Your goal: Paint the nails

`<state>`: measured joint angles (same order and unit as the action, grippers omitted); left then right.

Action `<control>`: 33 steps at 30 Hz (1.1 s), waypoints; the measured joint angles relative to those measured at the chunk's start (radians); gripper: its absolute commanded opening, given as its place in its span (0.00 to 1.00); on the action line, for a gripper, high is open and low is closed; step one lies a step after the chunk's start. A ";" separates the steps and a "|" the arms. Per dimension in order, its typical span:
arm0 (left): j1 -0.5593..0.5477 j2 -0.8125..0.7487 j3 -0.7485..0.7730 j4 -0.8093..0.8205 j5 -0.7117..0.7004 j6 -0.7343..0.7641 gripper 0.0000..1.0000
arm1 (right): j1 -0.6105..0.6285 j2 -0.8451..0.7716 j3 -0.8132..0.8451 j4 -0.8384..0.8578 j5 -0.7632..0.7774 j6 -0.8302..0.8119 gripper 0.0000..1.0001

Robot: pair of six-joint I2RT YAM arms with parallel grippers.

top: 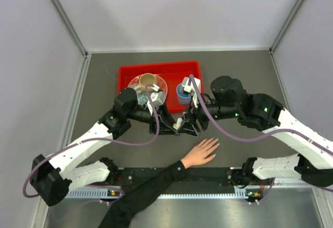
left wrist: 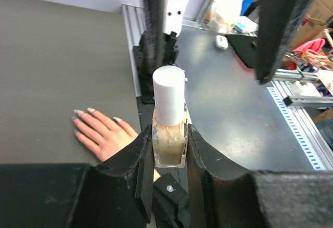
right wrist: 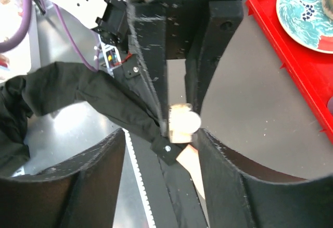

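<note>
A light-skinned hand with a black sleeve lies flat on the dark table, fingers spread. Its pale nails show in the left wrist view. My left gripper is shut on a nail polish bottle of beige polish with a white cap, held above the wrist. My right gripper faces it, open. In the right wrist view the cap sits end-on between my right gripper's wide jaws, close to the right-hand finger. I cannot tell whether they touch.
A red tray behind the grippers holds a patterned plate with a brown cup and a blue cup. The tray edge shows in the right wrist view. Grey walls surround the table; a black rail runs along the near edge.
</note>
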<state>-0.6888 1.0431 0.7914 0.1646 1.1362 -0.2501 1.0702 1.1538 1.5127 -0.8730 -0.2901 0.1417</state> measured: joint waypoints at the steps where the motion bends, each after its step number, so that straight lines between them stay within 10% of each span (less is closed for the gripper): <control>1: -0.002 0.000 0.000 0.008 0.008 -0.003 0.00 | 0.000 0.001 0.000 -0.003 0.000 -0.005 0.60; 7: -0.013 0.000 0.002 0.026 0.043 -0.014 0.00 | 0.000 0.023 0.000 -0.018 0.009 -0.029 0.57; 15: -0.015 0.000 0.004 0.035 0.043 -0.009 0.00 | 0.000 0.060 0.000 -0.008 -0.002 -0.040 0.00; 22: -0.019 -0.055 0.004 -0.078 -0.203 0.097 0.00 | -0.005 0.059 -0.035 0.047 0.137 0.066 0.00; 33: -0.030 -0.148 -0.019 -0.278 -0.806 0.224 0.00 | 0.157 0.319 0.035 0.135 0.899 0.544 0.10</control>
<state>-0.7189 0.8948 0.7723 -0.1135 0.3302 -0.0257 1.2274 1.4727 1.5475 -0.7380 0.6086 0.6861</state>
